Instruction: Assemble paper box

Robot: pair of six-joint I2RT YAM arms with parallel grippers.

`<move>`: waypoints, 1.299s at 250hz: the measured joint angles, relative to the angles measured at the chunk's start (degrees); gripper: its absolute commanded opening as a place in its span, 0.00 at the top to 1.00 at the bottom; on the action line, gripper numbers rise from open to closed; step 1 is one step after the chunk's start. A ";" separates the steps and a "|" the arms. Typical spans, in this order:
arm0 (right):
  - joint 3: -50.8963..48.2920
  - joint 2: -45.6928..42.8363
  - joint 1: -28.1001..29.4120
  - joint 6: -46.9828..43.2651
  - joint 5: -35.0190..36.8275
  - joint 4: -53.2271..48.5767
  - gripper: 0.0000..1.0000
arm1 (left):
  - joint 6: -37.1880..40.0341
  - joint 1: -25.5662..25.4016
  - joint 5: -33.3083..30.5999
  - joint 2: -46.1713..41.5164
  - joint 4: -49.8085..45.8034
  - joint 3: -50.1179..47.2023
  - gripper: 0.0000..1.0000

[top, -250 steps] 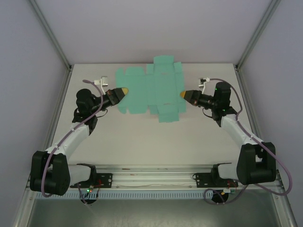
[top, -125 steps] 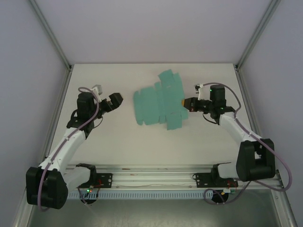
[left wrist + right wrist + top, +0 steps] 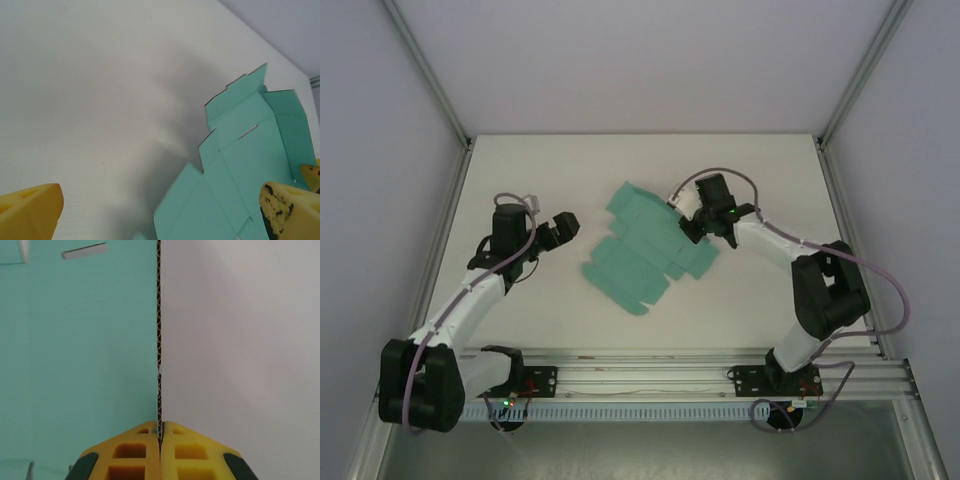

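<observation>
- A flat teal-green card sheet (image 3: pixel 645 248), die-cut with square flaps, notches and crease lines, lay skewed near the middle of the smooth matte white table (image 3: pixel 750 310), one corner pointing toward the near edge.
- The right gripper (image 3: pixel 692 222) was at the sheet's right-hand margin, clamped tight on the card.
- In the right wrist view its yellow fingers (image 3: pixel 131 456), moulded with hollow rectangular cells, met pad to pad. The sheet's cut edge rose from between them as a thin dark line with fine fluting, so the card is corrugated.
- Left of that line was the even teal face, cut by a narrow slot (image 3: pixel 84 251) near the top. To the right was plain white surface.
- The left gripper (image 3: pixel 563 225) stood well apart from the sheet's left side, touching nothing, its jaws spread wide.
- In the left wrist view, one clean yellow fingertip (image 3: pixel 30 210) sat at the bottom left and the other, speckled with black marks, at the bottom right.
- Between them the sheet's stepped outline showed against the table, with a soft grey shadow beside it.
</observation>
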 measured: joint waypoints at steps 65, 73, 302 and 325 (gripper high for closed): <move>-11.45 0.76 3.69 -20.41 7.48 23.15 1.00 | 0.00 -0.48 5.27 11.47 0.96 9.01 0.00; -12.11 1.16 4.37 -22.71 8.39 25.51 1.00 | 0.00 -0.83 5.79 12.44 1.07 10.12 0.00; -19.54 -5.11 9.03 -33.90 10.84 40.89 1.00 | -0.55 -14.56 12.85 32.35 1.31 29.83 0.37; -19.54 -5.11 9.03 -33.66 10.97 40.63 1.00 | -1.84 -14.62 14.16 33.05 2.05 29.81 0.38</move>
